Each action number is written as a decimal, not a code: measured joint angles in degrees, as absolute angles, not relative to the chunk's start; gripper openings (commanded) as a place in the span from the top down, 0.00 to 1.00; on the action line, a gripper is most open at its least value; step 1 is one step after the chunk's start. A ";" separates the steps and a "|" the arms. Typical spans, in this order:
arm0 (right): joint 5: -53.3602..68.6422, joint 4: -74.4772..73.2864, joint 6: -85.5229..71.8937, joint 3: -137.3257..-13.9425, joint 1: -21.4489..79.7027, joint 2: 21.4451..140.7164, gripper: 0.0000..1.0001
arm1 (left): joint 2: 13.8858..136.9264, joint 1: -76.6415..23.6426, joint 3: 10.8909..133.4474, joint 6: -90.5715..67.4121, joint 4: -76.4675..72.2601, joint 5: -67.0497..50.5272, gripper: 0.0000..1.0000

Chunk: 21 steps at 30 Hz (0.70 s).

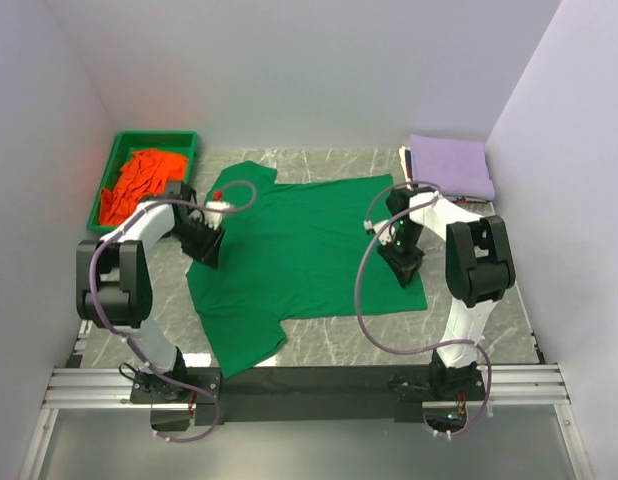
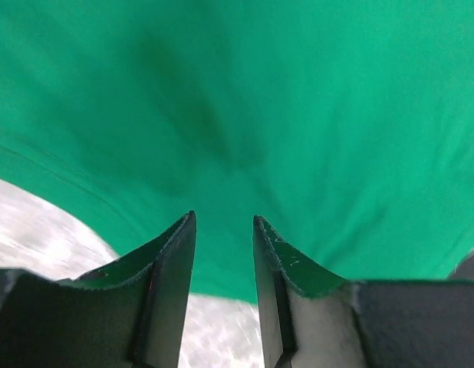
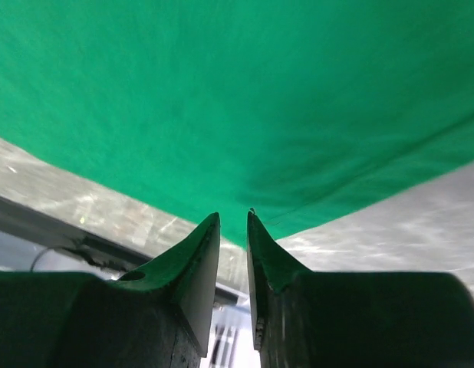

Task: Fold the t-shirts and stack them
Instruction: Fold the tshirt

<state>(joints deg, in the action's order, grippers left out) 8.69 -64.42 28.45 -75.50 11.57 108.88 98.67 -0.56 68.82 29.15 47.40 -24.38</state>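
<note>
Nearest the top camera, an aluminium rail (image 1: 309, 378) runs along the near edge and carries both arm bases. Beyond it a grey marbled table (image 1: 499, 300) fills the space between pale walls. Spread flat across its middle lies the bright green t-shirt (image 1: 299, 260), its sleeves pointing far-left and near-left and its straight hem on the right.

Over the left side, the left arm (image 1: 119, 280) bends so that the left gripper (image 1: 204, 250) sits at the shirt's left edge, between the two sleeves. The right arm (image 1: 477, 260) reaches in from the right, with the right gripper (image 1: 404, 268) over the hem, toward its near corner.

At the far left stands a green plastic tray (image 1: 154, 137) holding a crumpled orange t-shirt (image 1: 139, 180). At the far right a folded lavender t-shirt (image 1: 451, 160) tops a small stack, with a white edge showing under it.

In its own wrist view, the left gripper (image 2: 224, 218) has its fingers parted, with nothing between them and green cloth (image 2: 298, 115) just beyond the tips. Seen from the right wrist, the right gripper (image 3: 233, 215) shows a narrow gap, its tips at the shirt's hem (image 3: 237, 100), with bare table visible through the gap and no cloth seen pinched
</note>
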 measured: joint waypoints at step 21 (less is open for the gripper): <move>8.21 -63.22 28.77 -57.82 17.45 102.98 0.69 | 87.15 -0.43 49.45 40.01 50.54 -16.47 0.60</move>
